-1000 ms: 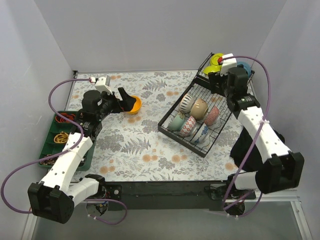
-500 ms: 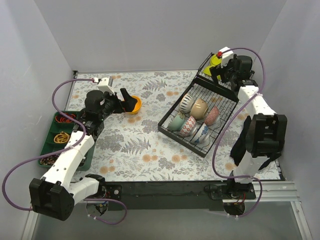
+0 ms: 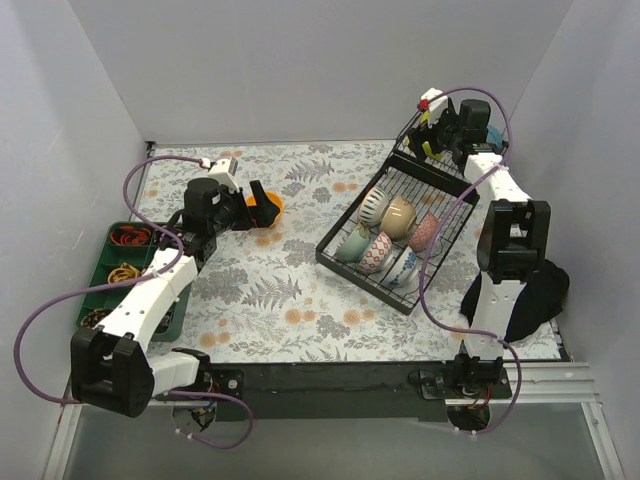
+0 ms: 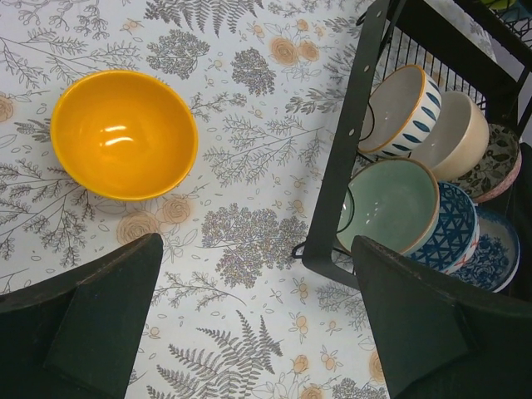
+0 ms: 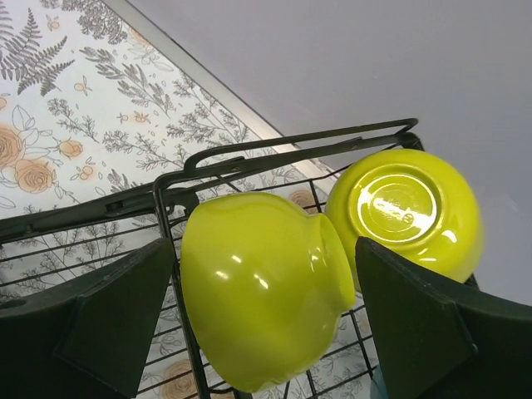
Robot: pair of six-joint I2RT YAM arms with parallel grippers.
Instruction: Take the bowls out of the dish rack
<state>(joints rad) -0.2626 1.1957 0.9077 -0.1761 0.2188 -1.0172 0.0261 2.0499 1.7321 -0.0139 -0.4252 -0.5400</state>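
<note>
The left arm reaches from the near left corner of the desk [image 3: 300, 290] toward the far edge, forearm angled low. The left gripper [image 4: 266, 320] is spread wide and empty. An orange bowl [image 4: 125, 133] sits upright on the desk just ahead of it. The right arm stretches up the right edge to the far right corner. There the right gripper [image 5: 266, 332] is wide open at the raised tier of the dish rack [image 3: 400, 235], a finger on either side of a lime bowl [image 5: 258, 287] lying tipped over, not clamped on it. A second lime bowl [image 5: 407, 208] beside it shows moulded marks on its base, too small to read. Patterned bowls [image 4: 391, 204] stand on edge in the rack's lower part.
</note>
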